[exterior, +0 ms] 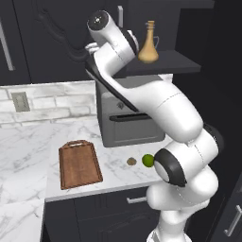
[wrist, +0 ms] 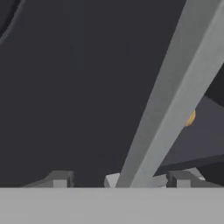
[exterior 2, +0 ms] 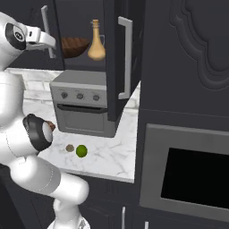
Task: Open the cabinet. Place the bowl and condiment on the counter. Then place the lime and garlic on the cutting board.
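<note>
Tool (wrist: pixel 118 180) fingertips straddle silver handle (wrist: pixel 175 100); cabinet (exterior 2: pixel 118 58) right door ajar.

Dark charcoal cabinet (exterior 2: pixel 120 58) with carved panel doors and a silver bar handle (exterior 2: pixel 126 57). Tan-amber bottle (exterior: pixel 148 45) on a dark inner shelf (exterior: pixel 160 64). Dark brown bowl (exterior 2: pixel 74 45) with visible grain. White marble counter (exterior: pixel 28 142) streaked with grey veins. Reddish-brown wooden cutting board (exterior: pixel 79 164), grain running lengthwise. Bright green lime (exterior: pixel 148 160); brownish-beige garlic (exterior: pixel 131 161). Grey toaster oven (exterior 2: pixel 82 108) with a black door handle. White brick-tile wall (exterior: pixel 52 104) with pale grey joints. White arm (exterior: pixel 175 118) with dark joints.
</note>
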